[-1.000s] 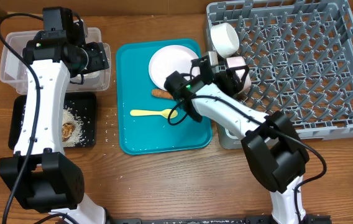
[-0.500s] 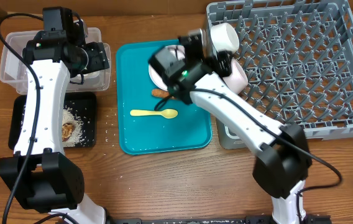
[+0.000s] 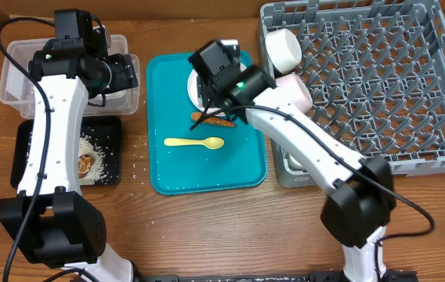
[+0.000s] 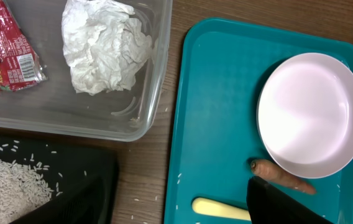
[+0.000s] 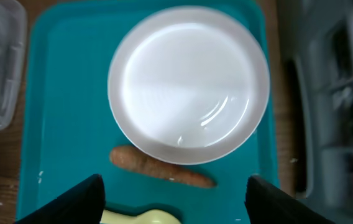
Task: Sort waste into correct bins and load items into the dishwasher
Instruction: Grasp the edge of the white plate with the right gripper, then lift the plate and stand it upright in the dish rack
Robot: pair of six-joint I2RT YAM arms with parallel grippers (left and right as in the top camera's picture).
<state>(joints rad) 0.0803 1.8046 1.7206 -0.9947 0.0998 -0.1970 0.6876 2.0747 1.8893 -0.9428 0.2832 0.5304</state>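
R gripper (image 5: 173, 190) wide open (empty) over carrot (image 5: 162, 167).

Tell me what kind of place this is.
Looks like a staged tabletop dish-clearing station, likely a lab rather than a real kitchen: a grey dish rack, a teal tray holding a white plate, and a clear sorting tub, all on a wooden table.

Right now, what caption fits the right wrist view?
Open tool hovering over a white plate and carrot piece on the teal tray.
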